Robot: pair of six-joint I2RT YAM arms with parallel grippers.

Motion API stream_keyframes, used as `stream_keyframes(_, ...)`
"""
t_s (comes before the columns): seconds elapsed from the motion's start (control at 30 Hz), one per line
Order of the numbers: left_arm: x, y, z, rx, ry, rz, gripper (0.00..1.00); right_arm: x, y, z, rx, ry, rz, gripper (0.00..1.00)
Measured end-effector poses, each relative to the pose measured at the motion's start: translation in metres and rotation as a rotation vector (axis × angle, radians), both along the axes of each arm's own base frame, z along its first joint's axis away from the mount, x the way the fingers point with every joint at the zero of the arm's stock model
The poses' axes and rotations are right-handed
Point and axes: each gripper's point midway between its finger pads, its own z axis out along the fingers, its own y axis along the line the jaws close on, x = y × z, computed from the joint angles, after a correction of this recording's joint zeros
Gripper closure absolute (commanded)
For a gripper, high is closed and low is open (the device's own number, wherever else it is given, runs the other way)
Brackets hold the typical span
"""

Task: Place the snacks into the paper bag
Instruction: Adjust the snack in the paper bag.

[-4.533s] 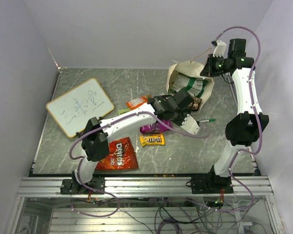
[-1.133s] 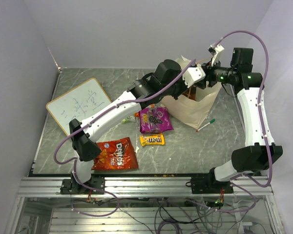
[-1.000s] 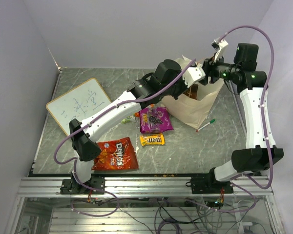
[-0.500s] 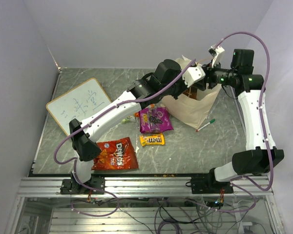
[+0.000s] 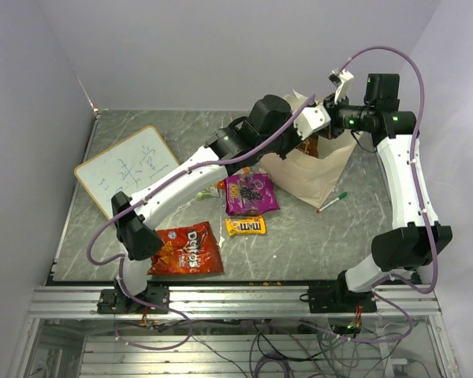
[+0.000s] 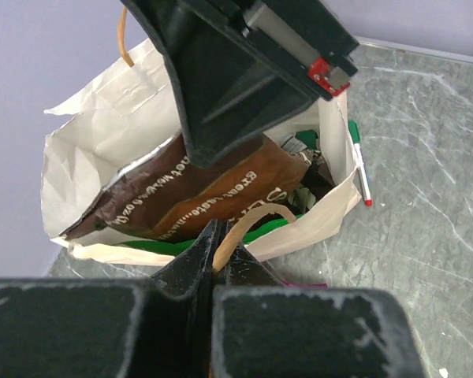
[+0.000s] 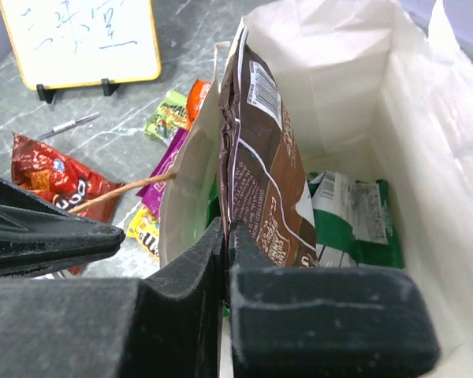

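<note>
The paper bag (image 5: 315,175) stands open at the back right. My left gripper (image 6: 218,228) is shut on the bag's near twisted handle (image 6: 248,219), holding that side up. A brown pouch (image 7: 260,157) stands on edge inside the bag (image 7: 331,71), and my right gripper (image 7: 227,227) is shut on its upper edge, just inside the bag's near wall. Under it lies a green-white pouch (image 7: 351,220). On the table lie a red Doritos bag (image 5: 188,250), a yellow M&M's packet (image 5: 246,227), a purple pouch (image 5: 251,193) and a small green packet (image 7: 164,116).
A whiteboard (image 5: 128,169) stands on the left of the table. A green-capped marker (image 5: 331,201) lies just right of the bag's foot. An orange packet (image 7: 199,94) lies beside the purple pouch. Both arms meet above the bag's mouth.
My right gripper has gone from open to shut, closing on the brown pouch's edge, and has shifted slightly left. The left gripper still holds the handle in the same place.
</note>
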Motion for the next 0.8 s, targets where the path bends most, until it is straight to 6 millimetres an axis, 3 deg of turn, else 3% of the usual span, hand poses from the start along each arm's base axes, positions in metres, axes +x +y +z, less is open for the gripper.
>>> stream_keyframes(0.4,0.002,0.0,0.001,-0.004,-0.003,0.007,0.93,0.035,0.003,0.027,0.011,-0.211,0.017,1.0)
stream_keyframes(0.67,0.002,-0.001,0.001,-0.009,-0.003,0.008,0.93,0.034,-0.023,-0.009,-0.052,-0.245,0.041,1.0)
stream_keyframes(0.8,0.002,-0.001,0.001,-0.009,-0.003,0.008,0.93,0.027,-0.036,-0.016,-0.109,-0.276,0.064,1.0)
